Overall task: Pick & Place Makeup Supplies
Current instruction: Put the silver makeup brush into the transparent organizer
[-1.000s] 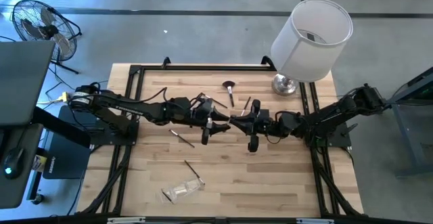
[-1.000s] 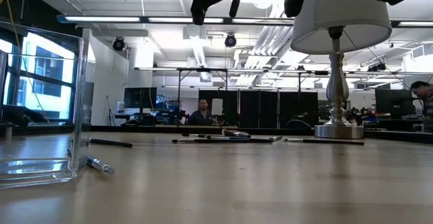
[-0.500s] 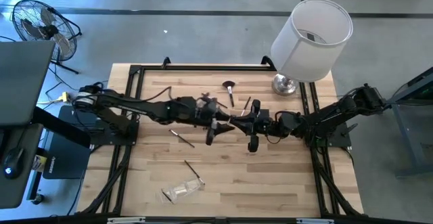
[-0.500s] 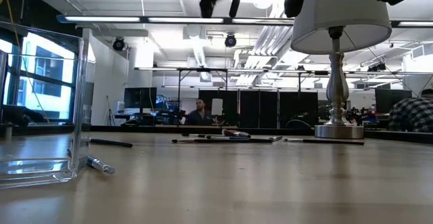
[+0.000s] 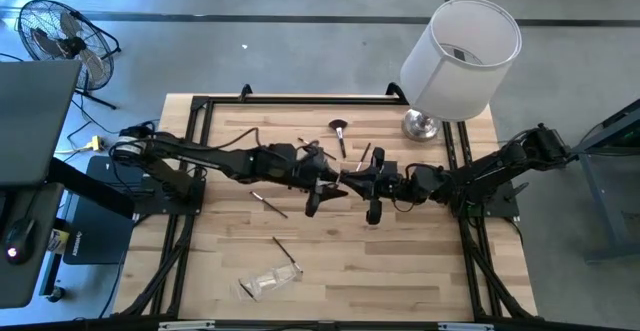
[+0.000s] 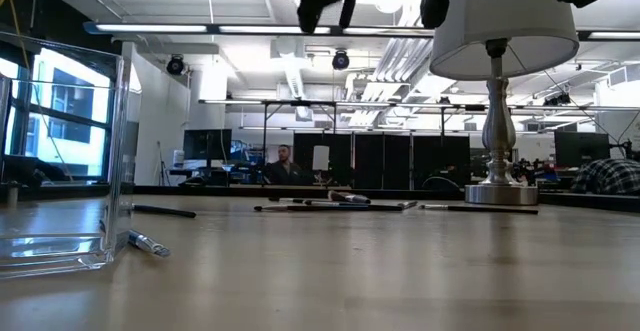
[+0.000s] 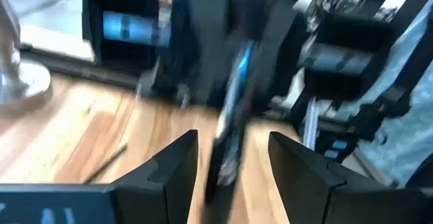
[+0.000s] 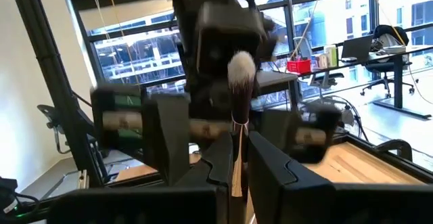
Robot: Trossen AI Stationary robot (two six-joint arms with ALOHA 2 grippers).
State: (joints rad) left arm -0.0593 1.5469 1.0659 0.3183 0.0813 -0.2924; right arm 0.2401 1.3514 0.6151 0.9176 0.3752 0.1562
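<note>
High view: left gripper [image 5: 322, 193], fingers spread, has slid in to meet the right gripper [image 5: 352, 183], which is clamped on a brush [image 8: 238, 109]. A handover looks close.

The bench [image 5: 400, 261] is pale wood in planked strips — smooth, softly sheened. The lamp [image 6: 497, 71] has a polished metal stem under a matt white cloth shade. A clear glossy plastic box [image 6: 60, 151] stands near — the brush head [image 8: 241, 67] looks soft, pale and fluffy.
</note>
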